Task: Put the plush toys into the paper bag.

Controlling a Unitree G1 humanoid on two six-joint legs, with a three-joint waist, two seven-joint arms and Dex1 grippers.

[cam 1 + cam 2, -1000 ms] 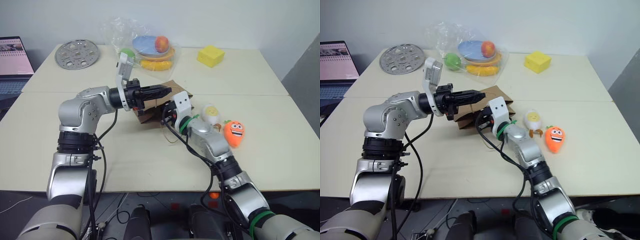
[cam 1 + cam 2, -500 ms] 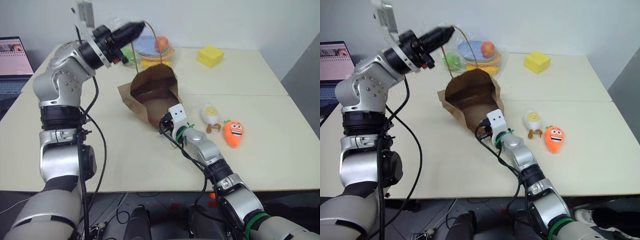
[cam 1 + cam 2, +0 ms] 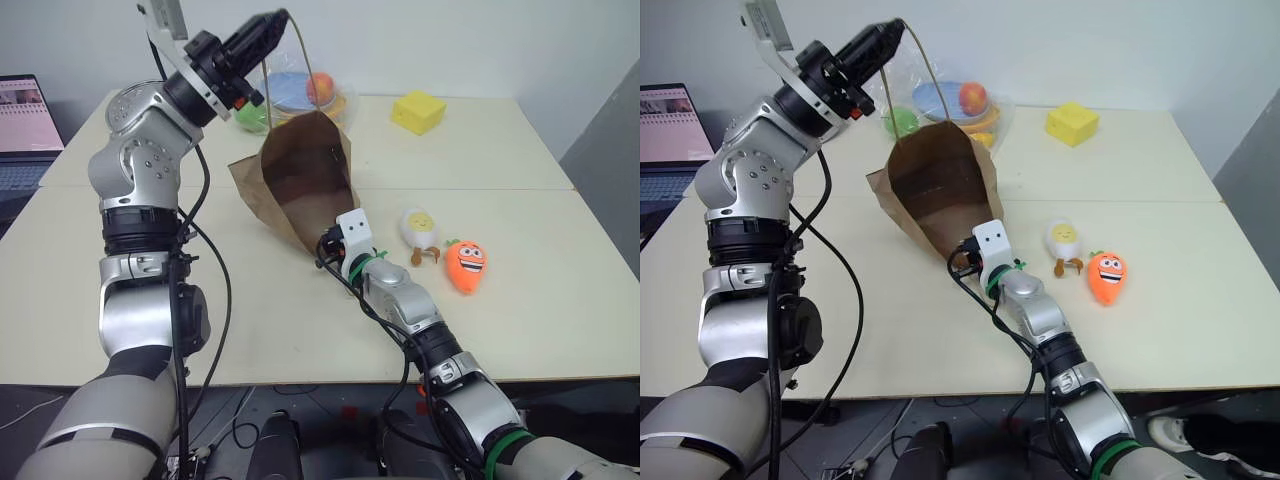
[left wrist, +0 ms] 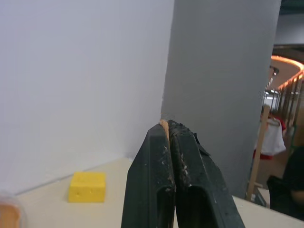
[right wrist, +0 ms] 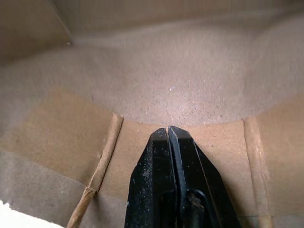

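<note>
A: We see the bag (image 3: 303, 180) standing tilted on the table (image 3: 560, 300), mouth open toward us, one handle (image 3: 300, 62) drawn up above it.

B: Our left gripper (image 3: 262, 28) has that handle; in the left wrist view the fingers (image 4: 152, 180) are pressed together on the tan cord.

A: Our right gripper (image 5: 170, 137) is low at the bag's near rim, jaws fully closed. In the right wrist view its fingers lie on the brown paper of the bag's inside, but we cannot tell whether any paper is pinched between them.

B: The toys lie on the table to the right of the bag: the egg (image 3: 421, 230), and the carrot (image 3: 467, 265) just beside it, both outside the bag.

A: Behind the bag we see plastic fruit (image 3: 322, 88) in a clear bag, and the yellow block (image 3: 420, 111) farther right.
</note>
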